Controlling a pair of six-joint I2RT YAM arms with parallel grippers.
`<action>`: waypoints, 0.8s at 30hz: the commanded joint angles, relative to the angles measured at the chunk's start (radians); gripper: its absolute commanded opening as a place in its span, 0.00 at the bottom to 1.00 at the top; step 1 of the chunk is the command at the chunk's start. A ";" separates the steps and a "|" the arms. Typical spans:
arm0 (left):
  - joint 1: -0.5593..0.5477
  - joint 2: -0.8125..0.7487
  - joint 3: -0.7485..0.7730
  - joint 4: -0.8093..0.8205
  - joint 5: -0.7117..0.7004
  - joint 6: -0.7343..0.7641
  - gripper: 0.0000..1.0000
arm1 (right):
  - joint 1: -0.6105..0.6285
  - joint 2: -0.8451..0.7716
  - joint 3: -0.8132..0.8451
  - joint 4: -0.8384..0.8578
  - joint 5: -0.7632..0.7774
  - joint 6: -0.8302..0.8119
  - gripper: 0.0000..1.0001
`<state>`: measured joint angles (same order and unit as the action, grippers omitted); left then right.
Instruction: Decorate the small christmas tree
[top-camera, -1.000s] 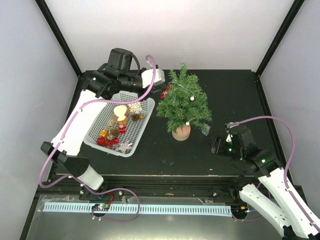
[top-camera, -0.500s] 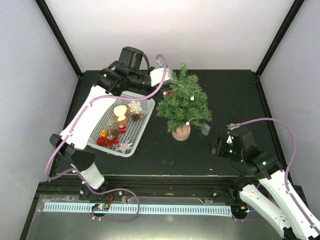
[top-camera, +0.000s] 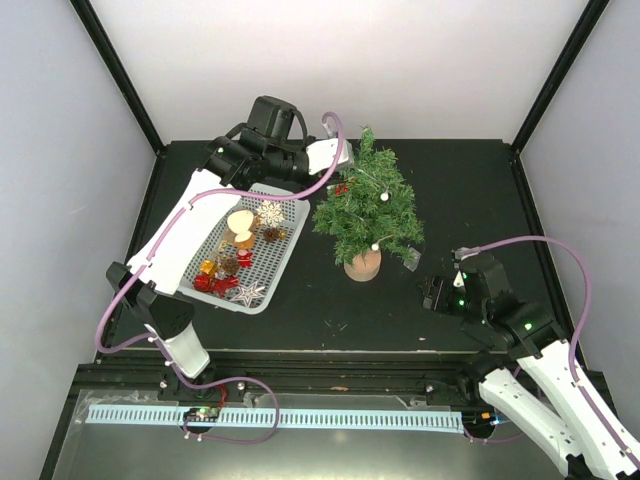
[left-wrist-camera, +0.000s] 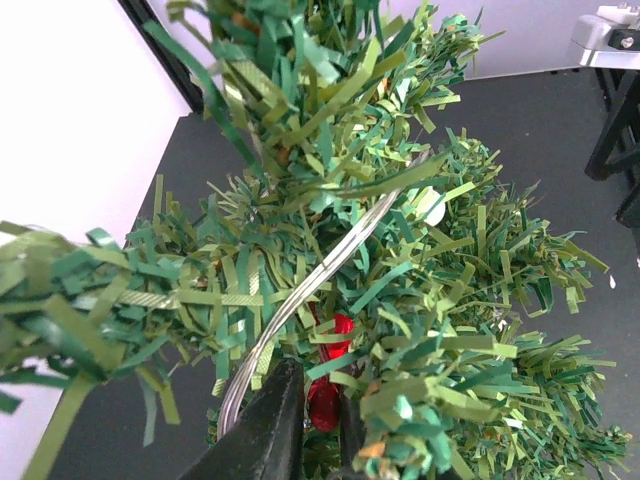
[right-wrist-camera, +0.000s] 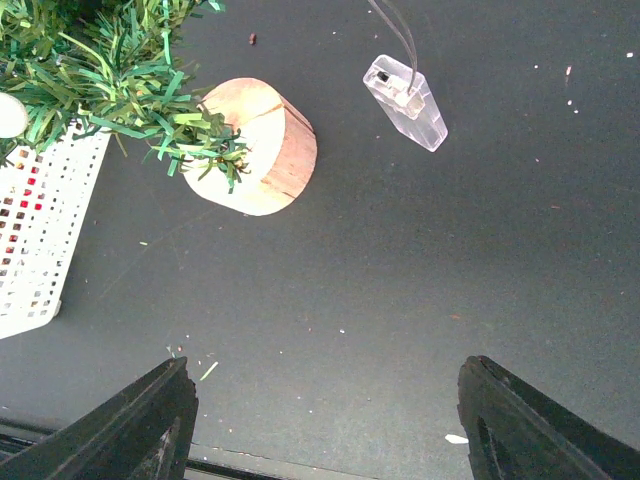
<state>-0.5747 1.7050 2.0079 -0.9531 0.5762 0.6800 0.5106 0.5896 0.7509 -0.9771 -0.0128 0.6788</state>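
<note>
The small christmas tree (top-camera: 368, 205) stands on its round tan wooden base (top-camera: 362, 264) mid-table, with a silver wire and white beads on it. My left gripper (top-camera: 334, 186) is pushed into the tree's upper left branches and is shut on a red ornament (left-wrist-camera: 327, 400), seen between its dark fingers (left-wrist-camera: 268, 430) amid green needles (left-wrist-camera: 400, 250). My right gripper (top-camera: 432, 291) is open and empty, low over the table right of the trunk; its view shows the wooden base (right-wrist-camera: 250, 148) and bare black table between its fingers (right-wrist-camera: 150, 425).
A white basket (top-camera: 200, 283) left of the tree holds several ornaments: wooden snowflakes, pinecones, red and gold pieces. A small clear battery box (right-wrist-camera: 405, 102) on a wire lies right of the base. Black frame posts stand at the back corners.
My left arm has swung right from over the basket's far end, carrying the red ornament into the tree's upper left branches. The right arm has hardly moved.
</note>
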 joint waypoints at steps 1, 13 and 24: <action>-0.013 0.003 0.018 0.017 -0.012 0.012 0.14 | 0.002 -0.002 -0.005 0.002 -0.002 0.000 0.72; -0.023 -0.027 -0.008 0.040 -0.031 0.009 0.36 | 0.002 0.001 -0.002 0.005 -0.009 0.001 0.72; -0.019 -0.089 -0.043 0.086 -0.115 -0.002 0.42 | 0.002 -0.014 0.000 -0.010 -0.001 0.004 0.72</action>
<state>-0.5911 1.6745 1.9827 -0.9051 0.4995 0.6895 0.5106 0.5884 0.7509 -0.9802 -0.0181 0.6788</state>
